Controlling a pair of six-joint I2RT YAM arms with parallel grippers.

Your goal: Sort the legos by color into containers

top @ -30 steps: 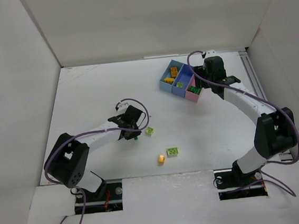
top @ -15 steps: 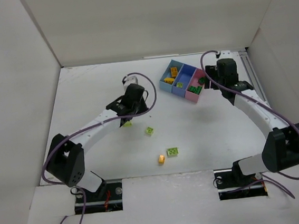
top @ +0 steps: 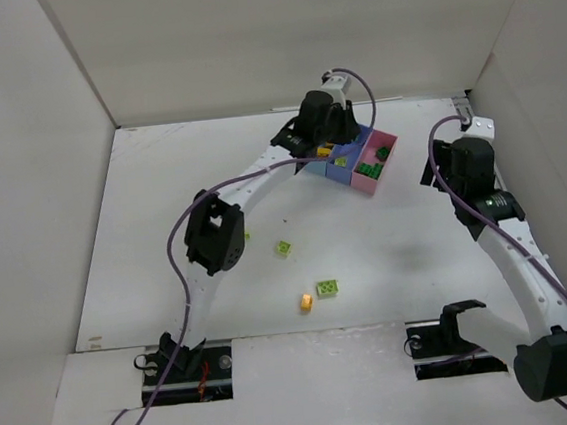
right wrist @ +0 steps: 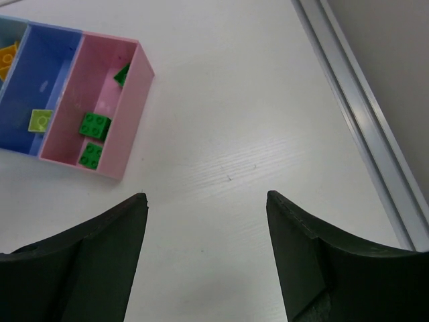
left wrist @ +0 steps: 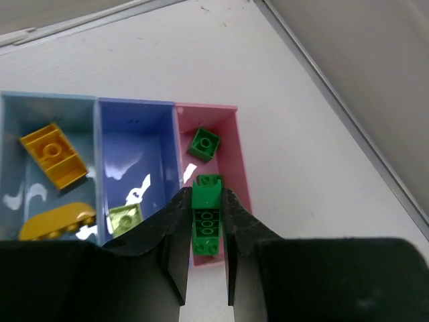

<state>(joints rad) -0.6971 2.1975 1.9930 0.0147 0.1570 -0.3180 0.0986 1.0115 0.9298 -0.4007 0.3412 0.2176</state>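
Note:
The three joined bins stand at the back: light blue (left wrist: 13, 168), darker blue (left wrist: 137, 144) and pink (left wrist: 234, 157), also in the top view (top: 369, 182). My left gripper (left wrist: 206, 200) is shut on a dark green brick (left wrist: 206, 225) and holds it over the near end of the pink bin; the top view shows this gripper (top: 337, 143) too. The pink bin holds dark green bricks (right wrist: 94, 125), the darker blue one a lime brick (left wrist: 125, 218), the light blue one yellow bricks (left wrist: 53, 154). My right gripper (right wrist: 206, 198) is open and empty, right of the bins (top: 442, 163).
On the table lie three lime bricks (top: 283, 248) (top: 327, 288) and an orange brick (top: 306, 301), near the middle front. A metal rail (right wrist: 365, 127) runs along the right edge. White walls enclose the table.
My left arm has swung from the table's middle up to the bins with the dark green brick. My right gripper has drawn back to the right, away from the pink bin.

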